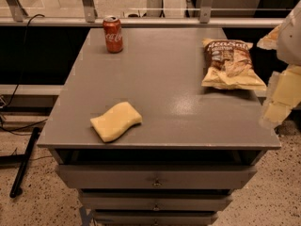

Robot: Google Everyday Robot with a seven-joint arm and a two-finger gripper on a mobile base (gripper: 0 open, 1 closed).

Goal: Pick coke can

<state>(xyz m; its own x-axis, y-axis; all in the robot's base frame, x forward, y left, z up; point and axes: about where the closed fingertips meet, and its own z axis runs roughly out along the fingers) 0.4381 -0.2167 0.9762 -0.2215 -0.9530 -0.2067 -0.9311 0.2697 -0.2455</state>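
Coke can (113,34) stands upright on table (178,102) at far-left corner; gripper (278,101) hovers beyond right edge, opening indiscernible.

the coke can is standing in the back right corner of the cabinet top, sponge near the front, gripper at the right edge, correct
No: the camera view shows the coke can in the back left corner; the chip bag lies back right. The sponge near the front and the gripper at the right edge are correct.
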